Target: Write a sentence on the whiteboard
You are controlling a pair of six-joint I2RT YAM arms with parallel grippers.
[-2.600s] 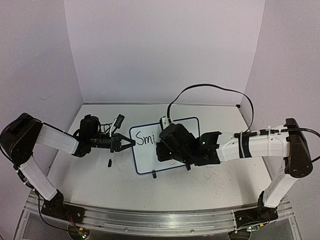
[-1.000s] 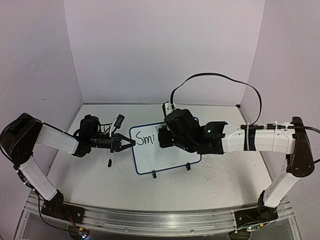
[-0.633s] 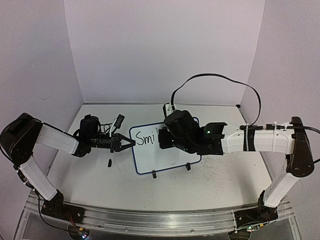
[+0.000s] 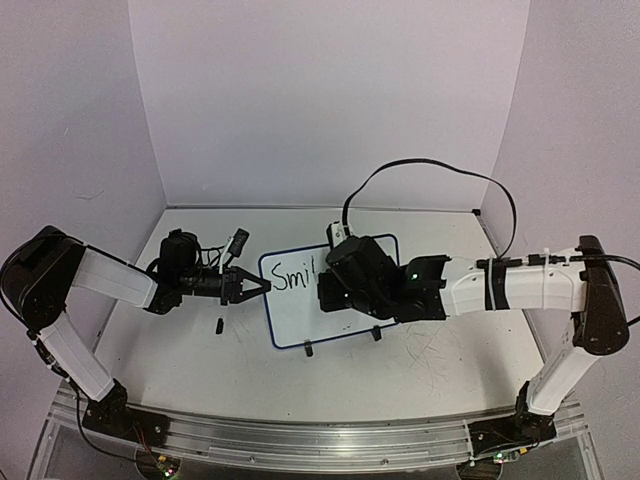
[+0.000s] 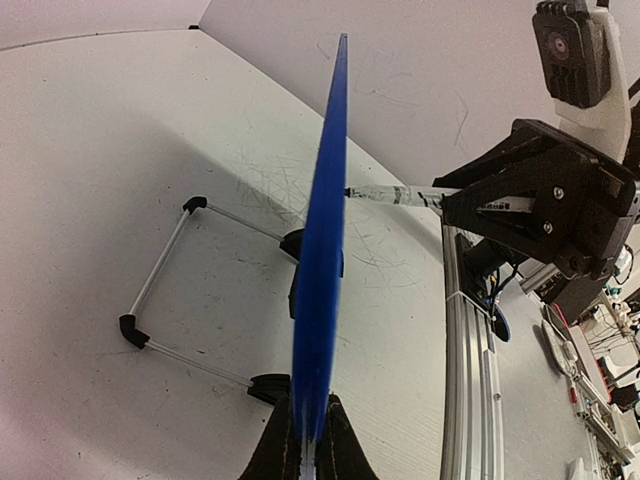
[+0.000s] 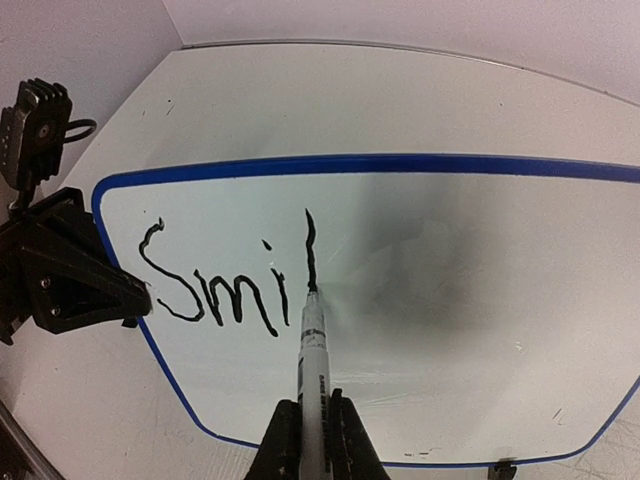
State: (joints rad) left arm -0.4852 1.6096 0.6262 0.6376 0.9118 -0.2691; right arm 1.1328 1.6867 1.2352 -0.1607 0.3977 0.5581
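The right gripper [image 6: 311,412] was clamped on a white marker [image 6: 311,350], its fingers cut off at the bottom of the right wrist view. The black tip rested at the foot of a tall stroke, the last in the sentence [image 6: 225,285], which read "Smi" plus what appeared to be an "l". The lettering sat in the left half of the whiteboard [image 6: 470,290]; the rest of the surface was bare, and its right corner ran out of the picture.

From above, the right wrist's black housing hid the marker and the fingers, but not the end of the word. That view showed the board standing tilted on two black clip feet [image 4: 308,350] in the middle of the table [image 4: 200,370], with a black cable [image 4: 430,170] looping over the right arm.

The left gripper [image 5: 312,440] was pinched together on the board's blue rim at its left edge. Its own camera saw the board edge-on, a single blue line with no writing visible. It alone showed a wire stand [image 5: 165,255] behind the board and the marker meeting the far face.
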